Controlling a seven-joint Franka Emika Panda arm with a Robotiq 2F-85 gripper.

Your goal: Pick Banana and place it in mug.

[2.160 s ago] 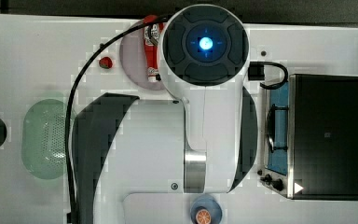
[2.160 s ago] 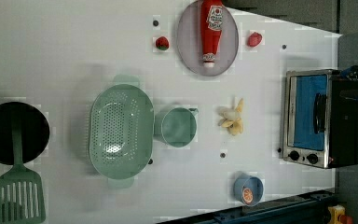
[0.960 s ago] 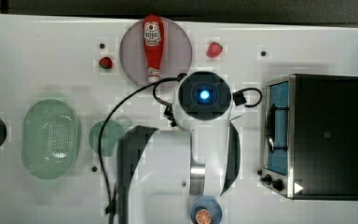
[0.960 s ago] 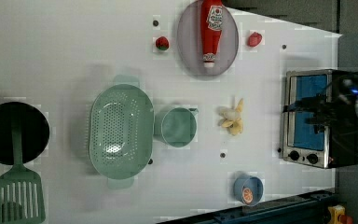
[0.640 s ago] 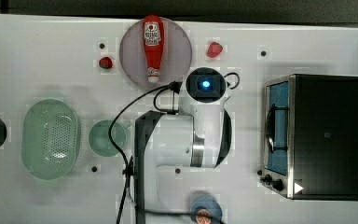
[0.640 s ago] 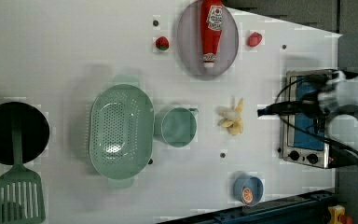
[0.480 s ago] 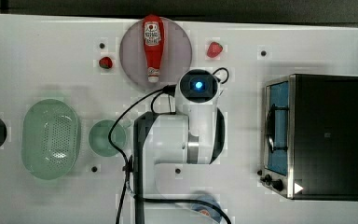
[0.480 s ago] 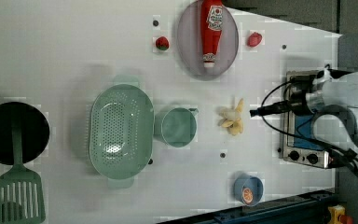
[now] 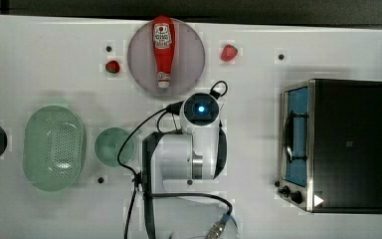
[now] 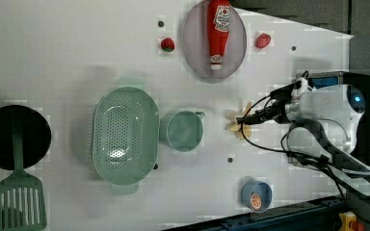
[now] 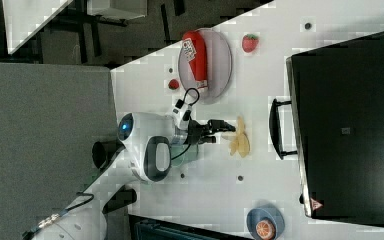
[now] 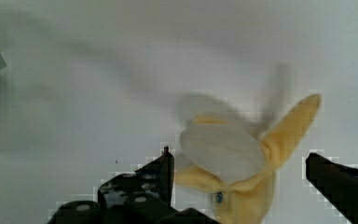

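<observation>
While the banana [image 12: 233,158] lies on the table [image 10: 77,57] between mug [image 10: 185,131] and toaster oven [image 11: 350,130], the gripper [image 12: 237,172] straddles it, fingers spread apart. Contact apparently has not been made, so this pose prepares the grasp.

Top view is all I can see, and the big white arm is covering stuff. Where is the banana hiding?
Observer: In the left view the banana lies on the white table, to the left view's right of the mint-green mug and apart from it.
Operator: Is the gripper near it?
Observer: Yes. In the wrist view the gripper is open, with one finger on each side of the banana.
Operator: Does it look like a whole banana?
Observer: The wrist view shows yellow peel flaps spread out and a pale inside.
</observation>
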